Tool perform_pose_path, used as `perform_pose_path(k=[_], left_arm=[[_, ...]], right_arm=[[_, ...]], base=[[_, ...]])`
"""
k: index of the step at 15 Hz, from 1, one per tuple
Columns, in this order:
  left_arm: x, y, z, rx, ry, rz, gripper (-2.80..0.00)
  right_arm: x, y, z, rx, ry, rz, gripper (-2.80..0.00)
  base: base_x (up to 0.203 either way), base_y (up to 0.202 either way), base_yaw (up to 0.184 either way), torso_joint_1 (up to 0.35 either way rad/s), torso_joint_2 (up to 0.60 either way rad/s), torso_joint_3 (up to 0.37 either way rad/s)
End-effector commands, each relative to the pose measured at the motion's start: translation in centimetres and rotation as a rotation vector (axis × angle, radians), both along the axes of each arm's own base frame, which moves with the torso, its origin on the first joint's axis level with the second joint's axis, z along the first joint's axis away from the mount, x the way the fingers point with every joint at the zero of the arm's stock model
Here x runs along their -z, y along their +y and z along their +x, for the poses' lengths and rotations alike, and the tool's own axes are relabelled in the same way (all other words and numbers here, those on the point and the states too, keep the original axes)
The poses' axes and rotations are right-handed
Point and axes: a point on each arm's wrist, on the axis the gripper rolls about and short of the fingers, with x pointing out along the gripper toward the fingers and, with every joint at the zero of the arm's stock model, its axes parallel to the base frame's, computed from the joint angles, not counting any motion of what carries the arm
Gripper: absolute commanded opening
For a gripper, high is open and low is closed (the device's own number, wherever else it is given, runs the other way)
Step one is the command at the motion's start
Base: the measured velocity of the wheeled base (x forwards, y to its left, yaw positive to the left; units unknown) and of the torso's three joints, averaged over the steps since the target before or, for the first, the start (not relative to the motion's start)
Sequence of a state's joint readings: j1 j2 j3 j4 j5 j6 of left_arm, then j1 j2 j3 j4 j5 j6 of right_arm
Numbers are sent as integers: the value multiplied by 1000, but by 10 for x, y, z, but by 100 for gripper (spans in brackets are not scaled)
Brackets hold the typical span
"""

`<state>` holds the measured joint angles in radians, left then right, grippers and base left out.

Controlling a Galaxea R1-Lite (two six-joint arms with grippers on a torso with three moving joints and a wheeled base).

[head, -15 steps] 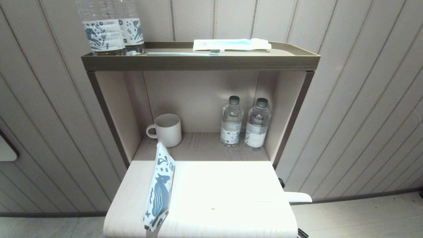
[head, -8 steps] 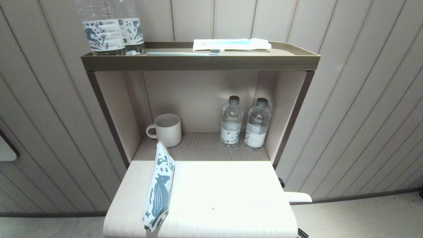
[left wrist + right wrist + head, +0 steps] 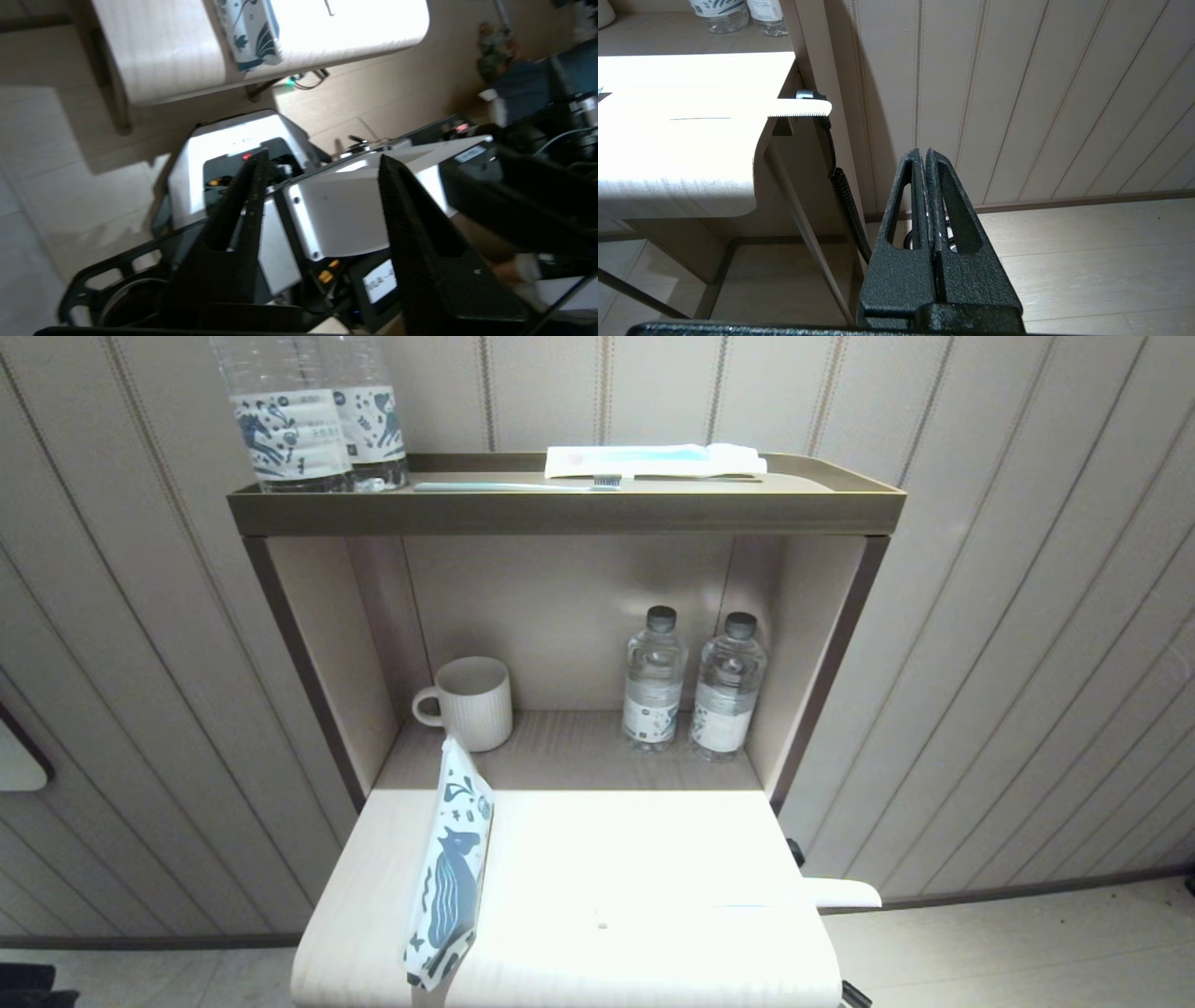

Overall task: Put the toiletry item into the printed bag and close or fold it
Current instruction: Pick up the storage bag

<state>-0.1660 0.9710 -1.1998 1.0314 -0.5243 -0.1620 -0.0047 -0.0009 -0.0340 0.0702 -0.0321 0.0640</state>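
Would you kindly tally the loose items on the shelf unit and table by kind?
Water bottles: 4
Mug: 1
Toothbrush: 1
Blue-banded packet: 1
Printed bag: 1
White stick: 1
Total: 9

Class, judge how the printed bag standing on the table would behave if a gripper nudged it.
The printed bag is probably floppy and light: thin, flat plastic. Standing on a narrow edge of the table, it would likely tip over rather than slide.

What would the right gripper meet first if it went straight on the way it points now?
Probably the striped wall panel, beside the table; nothing shows between it and the shut right gripper, though depth is unclear.
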Motion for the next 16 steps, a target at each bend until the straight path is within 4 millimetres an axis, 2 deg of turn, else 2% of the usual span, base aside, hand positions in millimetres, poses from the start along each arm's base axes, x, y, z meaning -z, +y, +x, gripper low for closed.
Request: perform_pose_path(k=[1, 2, 5, 6, 8, 11, 12, 15, 16], left_arm=[[1, -11, 14, 34, 41, -1, 0], [7, -19, 25, 20, 38, 39, 0], [39, -46, 76, -87, 51, 140, 0], [48, -57, 85, -89, 70, 165, 0], [55, -72, 106, -122, 72, 181, 0], [69, -91, 145, -251, -19, 254, 0], [70, -95, 153, -290, -57, 268, 0], [71, -101, 151, -264, -67, 275, 0], [77, -105, 154, -257, -52, 283, 0]], right_arm=[[0, 0, 0, 0, 2, 0, -280], [0, 0, 0, 0, 1, 0, -280], [0, 0, 0, 0, 1, 0, -280], [0, 0, 0, 0, 1, 0, -280], [0, 0, 0, 0, 1, 0, -280], [0, 0, 0, 0, 0, 0, -280], [0, 0, 0, 0, 1, 0, -280], [0, 0, 0, 0, 1, 0, -280], [0, 0, 0, 0, 2, 0, -280]], base=[[0, 0, 0, 0, 0, 0], [0, 0, 0, 0, 0, 0], [0, 0, 0, 0, 0, 0], [0, 0, 0, 0, 0, 0], [0, 0, 0, 0, 0, 0], [0, 0, 0, 0, 0, 0], [0, 0, 0, 0, 0, 0], [0, 0, 0, 0, 0, 0], [0, 0, 0, 0, 0, 0]])
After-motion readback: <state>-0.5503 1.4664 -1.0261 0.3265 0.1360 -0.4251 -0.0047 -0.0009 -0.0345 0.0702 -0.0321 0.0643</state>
